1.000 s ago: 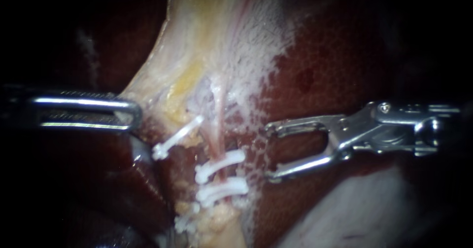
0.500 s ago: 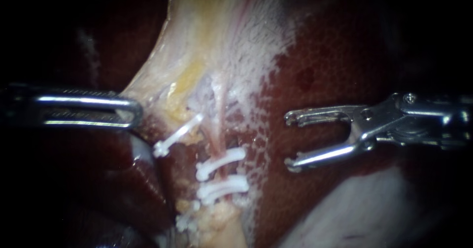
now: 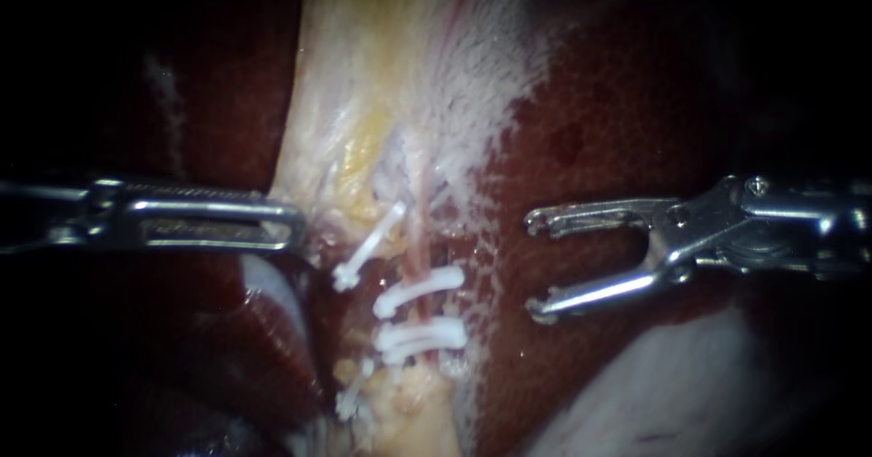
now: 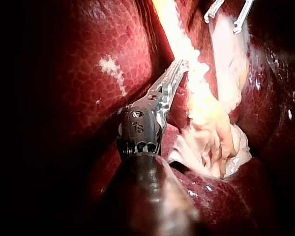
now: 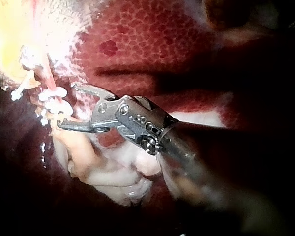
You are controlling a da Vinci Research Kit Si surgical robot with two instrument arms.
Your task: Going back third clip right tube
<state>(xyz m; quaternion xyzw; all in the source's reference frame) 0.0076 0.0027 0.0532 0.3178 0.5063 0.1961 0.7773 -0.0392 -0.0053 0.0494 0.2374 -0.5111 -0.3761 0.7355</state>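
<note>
A thin pink tube, the right tube (image 3: 416, 255), runs down from the pale gallbladder tissue (image 3: 391, 75). Three white clips (image 3: 420, 290) (image 3: 422, 337) cross it. A fourth white clip (image 3: 368, 243) lies slanted on the strand to their left, and a smaller one (image 3: 350, 401) sits lower. My right instrument (image 3: 536, 264) hovers over the liver to the right of the clips, its jaws open and empty; the right wrist view shows the right instrument (image 5: 68, 105) just beside the clips (image 5: 54, 98). My left instrument (image 3: 295, 225) has its jaws shut on the pale tissue's left edge, as the left wrist view also shows.
Dark red liver (image 3: 618, 103) fills the right and upper right. A pale lobe (image 3: 672, 384) lies under the right instrument's shaft. Yellow fatty tissue (image 3: 404, 412) sits above the clips. Left of the tubes the field is dark with a glistening fold (image 3: 272, 312).
The right instrument drew back to the right, away from the clipped tube, jaws still open. The left instrument then shifted right, carrying the pale tissue and clips with it.
</note>
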